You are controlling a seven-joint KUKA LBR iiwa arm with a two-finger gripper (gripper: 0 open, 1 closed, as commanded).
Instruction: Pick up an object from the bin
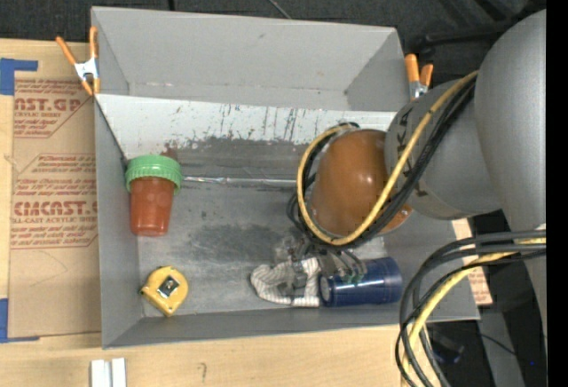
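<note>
Gripper low in the near right of the grey metal bin (240, 57)!
The gripper (311, 263), tucked under its orange cover (351, 181), sits right at a crumpled white-grey cloth (277, 281) by the near wall, with a dark blue cylindrical can (366, 284) just to the right. Wide or narrow? Cannot tell. Far off left: an orange-red plastic cup with a green lid (151, 199) and a yellow tape measure (165, 288).

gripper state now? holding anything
Gripper: cannot be told. It is low over the white crumpled thing, beside the blue cylinder.
</note>
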